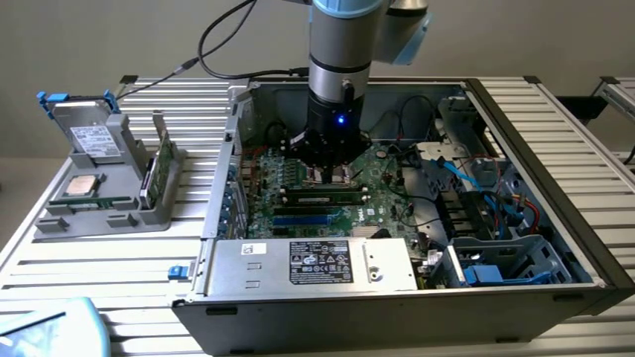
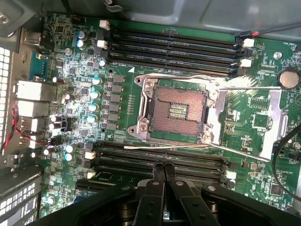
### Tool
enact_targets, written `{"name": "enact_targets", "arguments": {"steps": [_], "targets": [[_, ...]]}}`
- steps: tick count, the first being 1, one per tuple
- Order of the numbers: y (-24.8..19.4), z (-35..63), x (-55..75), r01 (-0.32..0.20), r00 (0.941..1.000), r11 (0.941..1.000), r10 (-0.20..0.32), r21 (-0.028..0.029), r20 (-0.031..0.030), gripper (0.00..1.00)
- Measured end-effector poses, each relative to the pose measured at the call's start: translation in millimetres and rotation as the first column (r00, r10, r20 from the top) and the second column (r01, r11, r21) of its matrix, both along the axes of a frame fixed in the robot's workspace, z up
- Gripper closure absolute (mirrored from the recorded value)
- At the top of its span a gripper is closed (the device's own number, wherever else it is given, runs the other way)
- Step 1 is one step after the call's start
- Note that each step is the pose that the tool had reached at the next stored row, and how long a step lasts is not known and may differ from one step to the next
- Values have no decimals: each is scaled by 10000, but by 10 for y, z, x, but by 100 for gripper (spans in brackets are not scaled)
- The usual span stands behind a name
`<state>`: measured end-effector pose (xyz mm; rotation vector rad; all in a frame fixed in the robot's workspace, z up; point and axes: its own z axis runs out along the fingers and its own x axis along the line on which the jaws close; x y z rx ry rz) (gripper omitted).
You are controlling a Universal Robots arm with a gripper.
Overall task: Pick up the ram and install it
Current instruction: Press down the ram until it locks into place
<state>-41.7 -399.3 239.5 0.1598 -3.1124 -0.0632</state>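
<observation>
Inside the open computer case (image 1: pixel 585 245), the ram (image 1: pixel 323 198) is seen lying in a motherboard slot; the claw (image 2: pixel 164 175), fully closed and empty, is poised directly above it.

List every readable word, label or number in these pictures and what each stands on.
None reads for certain.
Power supply label: print too small to read.
Hard drive label: too small.
Motherboard silkscreen: blurred.
White sticker on the power supply: unreadable.
</observation>
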Motion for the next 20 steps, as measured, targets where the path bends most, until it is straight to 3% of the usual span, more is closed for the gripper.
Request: {"name": "enact_targets", "arguments": {"steps": [8, 20], "targets": [[-5, 1, 0, 807, 9967, 9967, -807, -1, 0, 90], [-142, 2, 0, 1068, 9943, 9943, -1068, 1, 1, 90]]}}
